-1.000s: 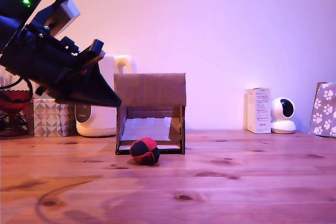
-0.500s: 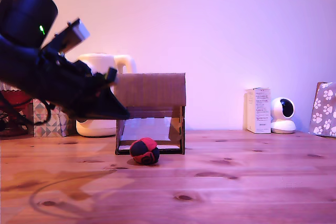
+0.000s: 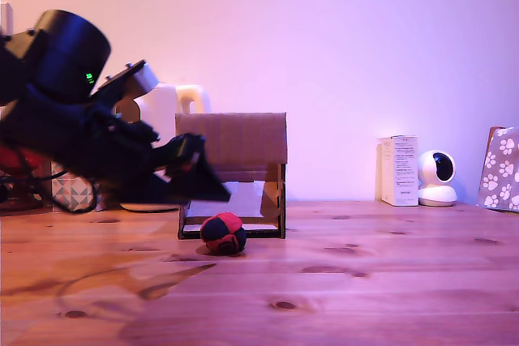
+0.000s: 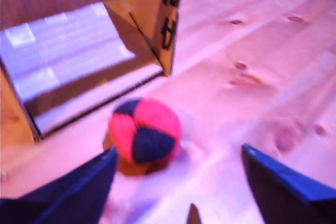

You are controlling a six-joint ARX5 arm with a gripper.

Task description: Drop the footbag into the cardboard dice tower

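Red-and-navy footbag (image 4: 145, 136) is sitting on the desk (image 3: 365, 281) by the cardboard dice tower (image 3: 233, 174); hand (image 4: 178, 179) is hovering spread wide, empty, lining up to grab it.

Little can be read here. The white box (image 3: 399, 170) by the wall in the exterior view carries lines of small print (too fine to make out). In the wrist view, dark marks stand on the inner side wall of the tower (image 4: 167, 24); they look like characters, perhaps a "4" among them, but blur leaves them unreadable. The paw-print pattern on the bag (image 3: 500, 169) at the exterior view's right holds no words.
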